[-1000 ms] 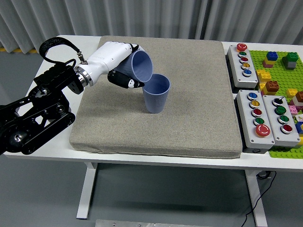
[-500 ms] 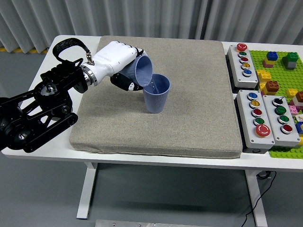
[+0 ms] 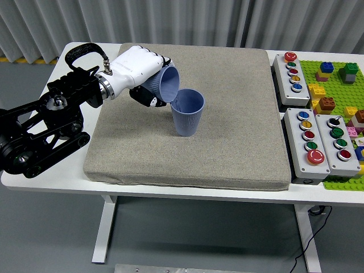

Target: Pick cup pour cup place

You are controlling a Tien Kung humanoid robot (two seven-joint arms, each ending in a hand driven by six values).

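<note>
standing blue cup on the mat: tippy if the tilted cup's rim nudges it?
Probably somewhat. The standing cup is tall, narrows toward its base and looks thin-walled, so likely light. It sits on a soft grey mat, which may grip the base, so it would tip rather than slide. The left hand holds the tilted cup around its body.

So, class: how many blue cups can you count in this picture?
2. The tilted cup is held by the left hand, its rim over the standing cup on the grey mat. None appear hidden.

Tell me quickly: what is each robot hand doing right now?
Left hand: closed around the tilted blue cup, mouth over the upright blue cup on the grey mat.
Right hand: not in view.
</note>
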